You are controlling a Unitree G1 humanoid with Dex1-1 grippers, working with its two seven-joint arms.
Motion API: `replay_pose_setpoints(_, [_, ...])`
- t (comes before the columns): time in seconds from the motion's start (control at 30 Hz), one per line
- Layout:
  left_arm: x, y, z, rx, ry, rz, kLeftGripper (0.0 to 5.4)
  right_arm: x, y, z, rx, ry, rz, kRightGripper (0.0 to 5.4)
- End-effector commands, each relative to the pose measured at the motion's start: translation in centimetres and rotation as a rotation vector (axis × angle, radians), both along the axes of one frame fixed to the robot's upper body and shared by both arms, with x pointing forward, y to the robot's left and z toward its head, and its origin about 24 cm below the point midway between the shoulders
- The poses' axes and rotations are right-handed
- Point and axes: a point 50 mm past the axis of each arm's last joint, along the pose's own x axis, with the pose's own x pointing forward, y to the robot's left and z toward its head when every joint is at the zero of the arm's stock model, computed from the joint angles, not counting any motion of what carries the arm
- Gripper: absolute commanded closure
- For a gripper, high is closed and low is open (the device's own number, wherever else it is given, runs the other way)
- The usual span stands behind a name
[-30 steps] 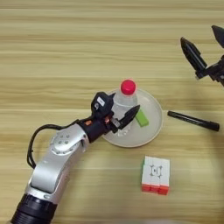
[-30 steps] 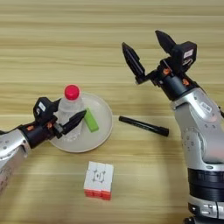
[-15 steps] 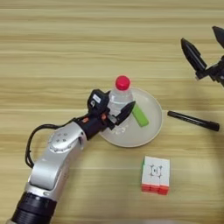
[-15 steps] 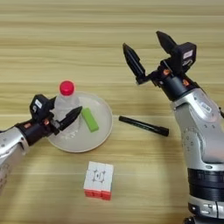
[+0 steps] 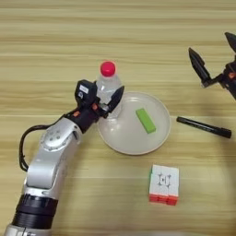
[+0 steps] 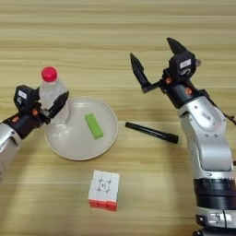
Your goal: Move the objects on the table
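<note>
My left gripper (image 5: 104, 102) is shut on the clear bottle (image 5: 109, 88) with the red cap, which stands upright with its base over the left rim of the white plate (image 5: 132, 148). I cannot tell whether the bottle touches the plate. The puzzle cube (image 5: 163, 184), white face up, lies on the table (image 5: 55, 41) in front of the plate. My right gripper (image 6: 156, 60) hovers open at the far right, holding nothing and well away from both objects.
A green block (image 5: 146, 120) lies in the plate, right of the bottle. A black pen (image 5: 203, 127) lies on the table to the right of the plate, below the right gripper.
The left gripper has carried the bottle leftward and a little away from me, from near the plate's middle to its left rim. The right arm has turned and lowered slightly.
</note>
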Motion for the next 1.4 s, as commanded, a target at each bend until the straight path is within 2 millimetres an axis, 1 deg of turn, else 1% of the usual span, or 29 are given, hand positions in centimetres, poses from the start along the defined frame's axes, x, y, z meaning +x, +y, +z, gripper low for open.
replay_pose_setpoints(0.03, [1.3,1.5,2.5,-0.039,-0.118,0.095,2.22,0.1,0.1,-0.5,-0.016,0.006,-0.008,0.0])
replay_pose_setpoints(0.2, [2.1,3.6,4.3,-0.102,-0.212,0.233,2.22,0.3,-0.1,-1.4,-0.022,0.027,-0.04,0.0])
replay_pose_setpoints(0.3, [2.5,4.8,4.9,-0.14,-0.235,0.305,2.22,0.4,-0.2,-1.9,-0.024,0.04,-0.053,0.0])
replay_pose_setpoints(0.37, [2.7,5.1,4.6,-0.113,-0.227,0.322,2.22,0.4,-0.2,-2.1,-0.025,0.045,-0.059,0.0])
replay_pose_setpoints(0.47, [3.1,5.4,3.5,-0.064,-0.192,0.339,2.22,0.5,-0.2,-2.3,-0.022,0.047,-0.062,0.0])
replay_pose_setpoints(0.6, [3.7,5.7,2.3,-0.049,-0.15,0.351,2.22,0.6,-0.2,-2.4,-0.021,0.049,-0.062,0.0])
replay_pose_setpoints(0.83, [4.6,5.4,1.1,-0.039,-0.088,0.323,2.22,0.7,-0.1,-2.5,-0.026,0.051,-0.065,0.0])
replay_pose_setpoints(1.07, [4.8,4.9,-0.1,-0.035,-0.045,0.3,2.22,0.6,0.1,-2.7,-0.026,0.052,-0.066,0.0])
replay_pose_setpoints(1.4, [4.9,3.7,-0.1,-0.036,-0.044,0.253,2.22,0.5,0.3,-2.7,-0.024,0.051,-0.062,0.0])
